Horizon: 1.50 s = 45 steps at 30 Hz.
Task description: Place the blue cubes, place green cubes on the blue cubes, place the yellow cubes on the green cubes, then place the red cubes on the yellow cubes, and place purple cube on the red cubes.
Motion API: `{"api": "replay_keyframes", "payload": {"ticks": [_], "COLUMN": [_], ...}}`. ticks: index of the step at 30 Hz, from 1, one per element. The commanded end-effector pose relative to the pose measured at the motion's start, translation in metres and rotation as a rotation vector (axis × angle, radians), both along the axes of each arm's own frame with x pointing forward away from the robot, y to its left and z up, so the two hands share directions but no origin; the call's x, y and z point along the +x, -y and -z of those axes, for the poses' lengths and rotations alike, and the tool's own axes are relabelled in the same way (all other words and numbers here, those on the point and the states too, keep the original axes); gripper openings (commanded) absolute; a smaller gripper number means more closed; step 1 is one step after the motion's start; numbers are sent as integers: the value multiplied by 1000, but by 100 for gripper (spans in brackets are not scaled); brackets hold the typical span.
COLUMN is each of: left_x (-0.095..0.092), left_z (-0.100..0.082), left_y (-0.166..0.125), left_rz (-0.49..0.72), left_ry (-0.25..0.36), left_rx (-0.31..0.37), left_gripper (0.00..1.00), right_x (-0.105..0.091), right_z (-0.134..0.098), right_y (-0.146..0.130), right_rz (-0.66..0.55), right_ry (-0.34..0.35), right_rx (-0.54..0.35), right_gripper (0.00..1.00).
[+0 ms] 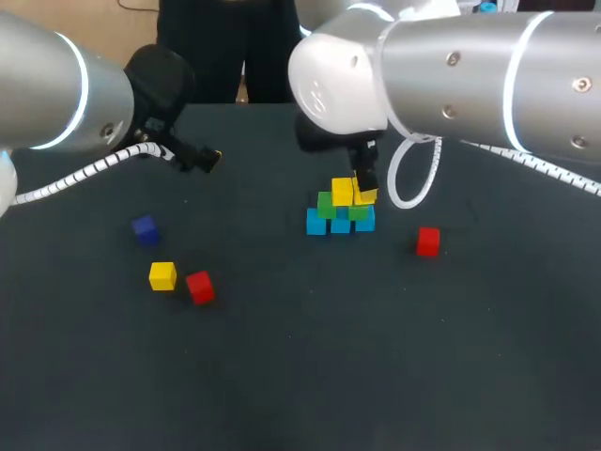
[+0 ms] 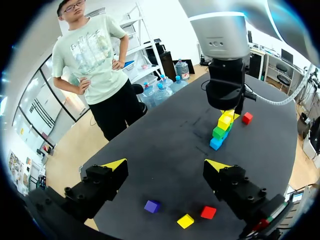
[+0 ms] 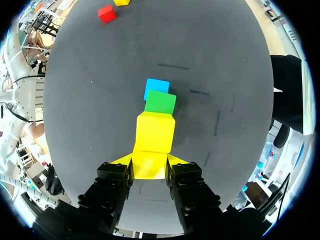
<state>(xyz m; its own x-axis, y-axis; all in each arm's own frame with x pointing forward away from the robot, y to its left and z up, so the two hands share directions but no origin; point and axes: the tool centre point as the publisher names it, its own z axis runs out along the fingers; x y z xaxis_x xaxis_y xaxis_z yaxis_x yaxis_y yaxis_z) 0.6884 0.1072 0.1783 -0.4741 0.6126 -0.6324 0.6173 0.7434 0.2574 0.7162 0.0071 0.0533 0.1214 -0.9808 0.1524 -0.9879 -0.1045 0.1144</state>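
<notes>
A pyramid of cubes stands mid-table: blue cubes [image 1: 316, 223] at the bottom, green cubes [image 1: 327, 204] on them, and a yellow cube [image 1: 342, 191] on top. My right gripper [image 3: 149, 161] is shut on a second yellow cube [image 3: 149, 165], held against the first yellow cube [image 3: 155, 131] at the stack's top level. Loose on the table are a red cube [image 1: 427, 241] right of the stack, and a purple cube [image 1: 144, 228], a yellow cube [image 1: 162, 275] and a red cube [image 1: 199, 287] at the left. My left gripper [image 2: 166, 165] hangs open and empty above that left group.
The dark table [image 1: 300, 376] has free room along its front. My right arm [image 1: 470, 66] reaches across the back above the stack. The left arm [image 1: 56, 94] sits at the back left.
</notes>
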Motion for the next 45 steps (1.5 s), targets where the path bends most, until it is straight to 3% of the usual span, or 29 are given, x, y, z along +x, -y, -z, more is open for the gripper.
{"api": "replay_keyframes", "payload": {"ticks": [1, 45], "left_x": [0, 0], "left_z": [0, 0], "left_y": [-1, -1], "left_rz": [2, 2], "left_ry": [1, 1], "left_rx": [-1, -1], "left_gripper": [100, 100], "right_x": [0, 2], "right_z": [0, 2], "right_y": [1, -1], "right_rz": [0, -8], "right_ry": [-1, -6], "right_rx": [2, 0], "right_gripper": [0, 0]}}
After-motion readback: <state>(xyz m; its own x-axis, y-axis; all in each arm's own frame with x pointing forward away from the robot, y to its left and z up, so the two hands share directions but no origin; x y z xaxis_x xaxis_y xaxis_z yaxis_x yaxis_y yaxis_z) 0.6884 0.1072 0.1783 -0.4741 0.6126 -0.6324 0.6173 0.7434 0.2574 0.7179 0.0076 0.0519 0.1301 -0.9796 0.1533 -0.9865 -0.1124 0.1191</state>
